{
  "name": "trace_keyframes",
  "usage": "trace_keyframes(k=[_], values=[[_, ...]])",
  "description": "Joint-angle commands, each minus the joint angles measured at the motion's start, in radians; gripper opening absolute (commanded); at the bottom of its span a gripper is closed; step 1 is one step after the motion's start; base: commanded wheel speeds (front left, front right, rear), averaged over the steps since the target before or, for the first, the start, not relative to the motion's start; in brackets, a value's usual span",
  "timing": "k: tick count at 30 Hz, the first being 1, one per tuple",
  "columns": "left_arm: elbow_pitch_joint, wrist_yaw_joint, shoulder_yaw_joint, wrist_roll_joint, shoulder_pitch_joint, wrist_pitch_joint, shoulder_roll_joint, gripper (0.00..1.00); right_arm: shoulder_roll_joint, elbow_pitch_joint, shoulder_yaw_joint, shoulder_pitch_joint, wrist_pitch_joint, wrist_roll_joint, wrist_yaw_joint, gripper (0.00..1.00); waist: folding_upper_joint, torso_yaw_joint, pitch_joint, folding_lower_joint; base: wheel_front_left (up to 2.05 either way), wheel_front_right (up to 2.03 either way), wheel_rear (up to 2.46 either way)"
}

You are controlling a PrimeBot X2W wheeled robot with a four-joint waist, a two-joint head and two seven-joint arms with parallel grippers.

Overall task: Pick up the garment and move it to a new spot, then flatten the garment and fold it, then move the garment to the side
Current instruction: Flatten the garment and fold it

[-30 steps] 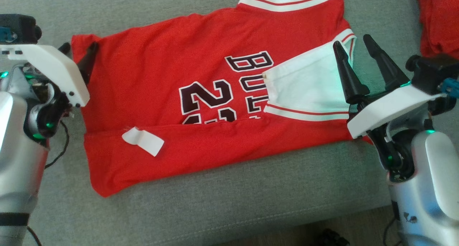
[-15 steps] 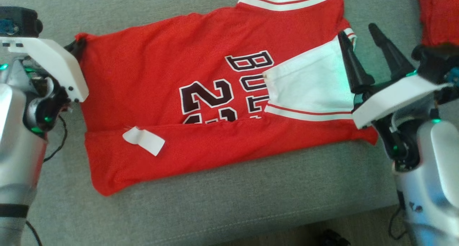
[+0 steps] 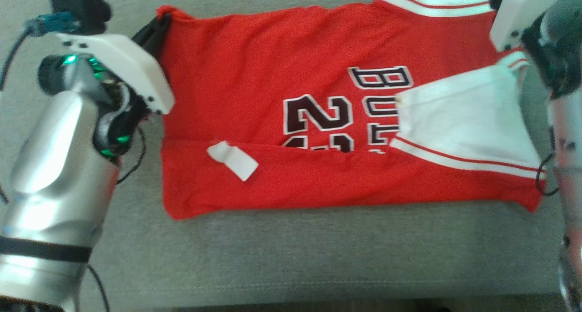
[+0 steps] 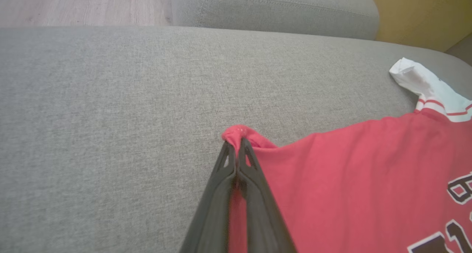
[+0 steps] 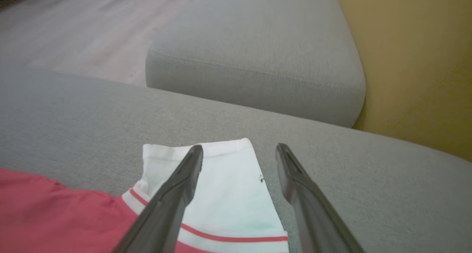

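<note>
A: What is the head camera giving you that the wrist cameras aren't?

B: It is showing the whole red garment [image 3: 254, 75] lying spread on the grey sofa cushion [image 3: 318, 257]. The near edge is folded over, a white label [image 3: 233, 159] is sitting on that fold, and the dark lettering is facing up. The wrist views are catching only corners of it.

A: And the left wrist?

B: It is showing the left gripper [image 4: 236, 144] pinching the garment's far left corner, fingers pressed together, with a nub of red cloth bunching above the tips. From the head, that grip is showing past the white mount. The wrist is also taking in the wooden floor [image 4: 84, 6] beyond the cushion.

A: The right side?

B: The right gripper [image 5: 239, 149] is standing with its fingers wide apart, holding nothing, over the white sleeve [image 5: 228, 201] at the far right corner. Whether a finger is touching the cloth, I cannot tell. A second cushion [image 5: 258, 54] and a yellow wall [image 5: 416, 61] are lying behind.

A: What is differing from a second ago?

B: The left fingers were straddling that corner, apart; now they are clamping it. The right gripper was hovering over the nearer, folded-in white sleeve and is now reaching at the far one. The whole head picture is sitting further right, so the camera is turning; the garment's layout is looking the same.
</note>
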Motion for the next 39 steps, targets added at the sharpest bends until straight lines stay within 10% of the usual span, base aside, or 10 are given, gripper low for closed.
trace_keyframes(k=[1,24,27,30,32,39], values=[[-0.021,-0.008,0.022,0.012,-0.055,-0.020,0.012,0.00,-0.010,0.040,0.008,-0.053,0.034,-0.025,0.007,1.00,0.0000,0.057,0.023,-0.0001,0.00,0.00,0.00],[0.084,-0.044,-0.035,-0.006,-0.126,-0.099,-0.116,0.00,-0.015,0.472,-0.173,-0.306,0.216,-0.222,0.007,1.00,0.0000,0.179,0.073,-0.0001,0.00,0.00,0.00],[0.088,-0.044,-0.036,-0.008,-0.130,-0.099,-0.115,0.00,-0.008,0.482,-0.177,-0.319,0.220,-0.234,0.007,0.59,0.0000,0.178,0.075,-0.0001,0.00,0.00,0.00],[0.090,-0.043,-0.035,-0.011,-0.133,-0.099,-0.114,0.00,0.002,0.485,-0.180,-0.327,0.200,-0.242,0.007,0.38,0.0000,0.175,0.078,-0.0001,0.00,0.00,0.00],[0.093,-0.042,-0.034,-0.013,-0.135,-0.100,-0.112,0.00,0.005,0.487,-0.185,-0.329,0.173,-0.251,0.007,0.00,0.0000,0.173,0.081,-0.0001,0.00,0.00,0.00],[0.105,-0.039,-0.031,-0.017,-0.139,-0.108,-0.102,0.00,0.023,0.503,-0.221,-0.329,0.056,-0.287,0.007,0.00,0.0000,0.157,0.078,-0.0001,0.00,0.00,0.00]])
